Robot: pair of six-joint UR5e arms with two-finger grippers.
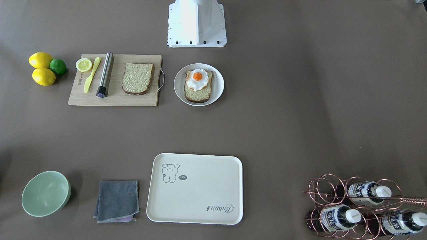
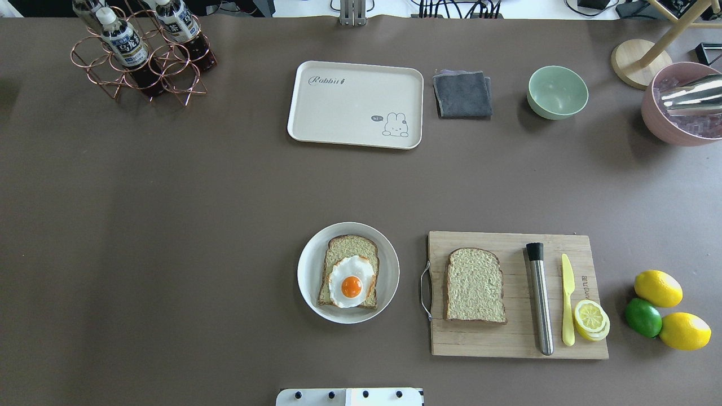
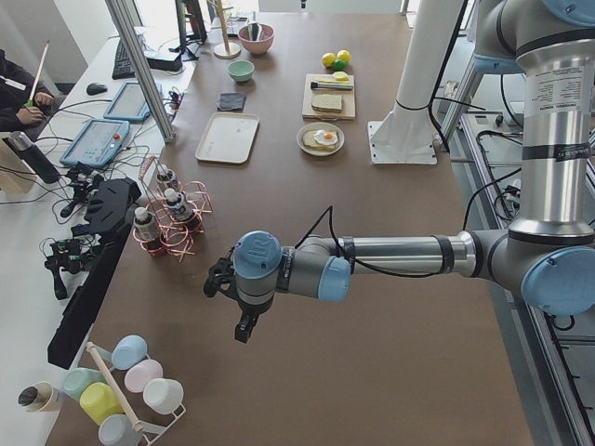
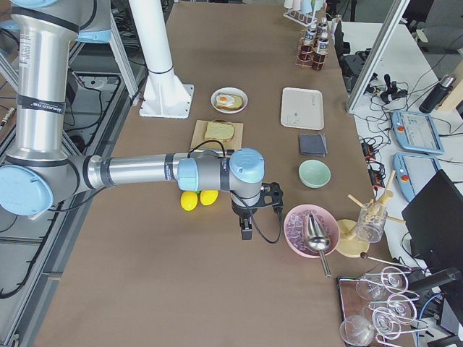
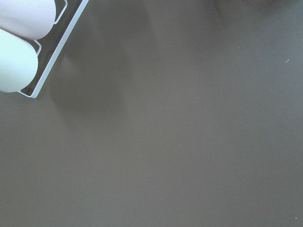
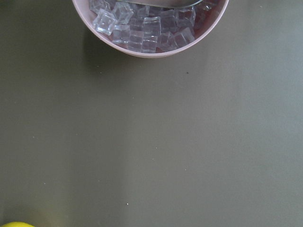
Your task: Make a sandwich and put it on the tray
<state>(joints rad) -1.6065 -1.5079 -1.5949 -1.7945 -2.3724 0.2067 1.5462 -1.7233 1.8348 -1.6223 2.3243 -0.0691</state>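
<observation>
Left arm (image 3: 400, 253) | side views only | egg (image 2: 351, 282) tops slice (image 2: 350, 247) on plate (image 2: 307, 270)

The tray (image 2: 350, 107), at the bench's edge opposite the robot, reads "Rabbit" in script, plus "hi" in a small bubble. The print on the bottles (image 2: 121, 42) is illegible.

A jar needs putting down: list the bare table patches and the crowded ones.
Bare: the wide band between tray and plate; the whole stretch from the bottle rack toward the robot. Crowded: the cutting board with lemons beside it; the cloth and bowl beside the tray.
</observation>
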